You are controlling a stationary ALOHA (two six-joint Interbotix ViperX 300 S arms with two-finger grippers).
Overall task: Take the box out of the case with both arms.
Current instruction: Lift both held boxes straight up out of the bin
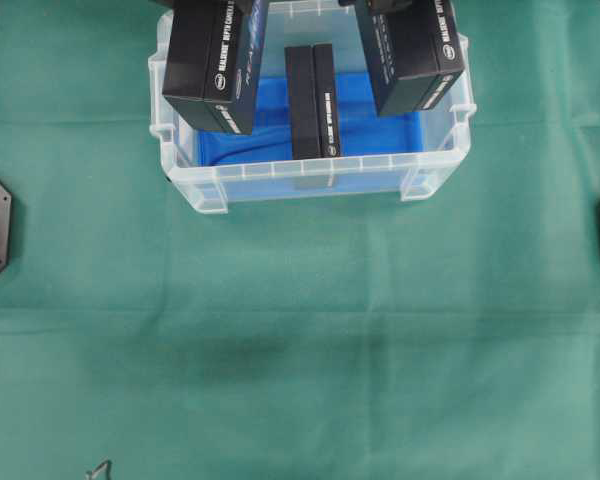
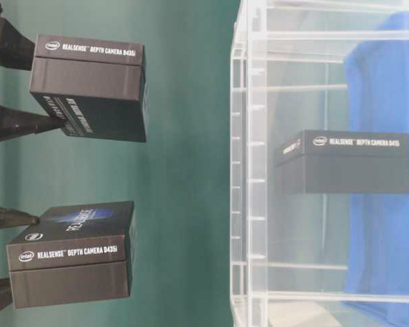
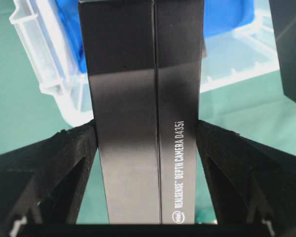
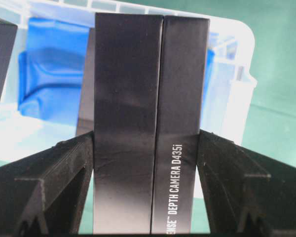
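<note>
A: Left claw (image 3: pixel 148 148): jaws part-spread, clamped flat on the two broad faces of a black RealSense D435i box (image 3: pixel 143 98). Right claw (image 4: pixel 148 163): same state, clamped on a second D435i box (image 4: pixel 148 108). Both boxes lifted clear above the case (image 1: pixel 310 185); no rim contact seen.

B: Anything left inside?

A: Third box, a D415, on the blue liner (image 1: pixel 380 125), between the two claws and below them. On a narrow side, long axis running from the case's near wall toward the far wall, seam line up.

B: Held boxes, orientation?

A: Long axis running crosswise to each claw, printed narrow edge facing the wrist camera. Tilted in the overhead view, upper ends leaning toward each other.

B: Handling estimate?

A: Rigid card, smooth matte faces, probably light. Stiff enough for a firm squeeze; slip possible on the smooth finish. Best hold across the broad faces near mid-length, as now. For the third box, a pinch across the narrow width from above looks workable.

B: Bench?

A: Green cloth (image 1: pixel 300 330) under the case.
</note>
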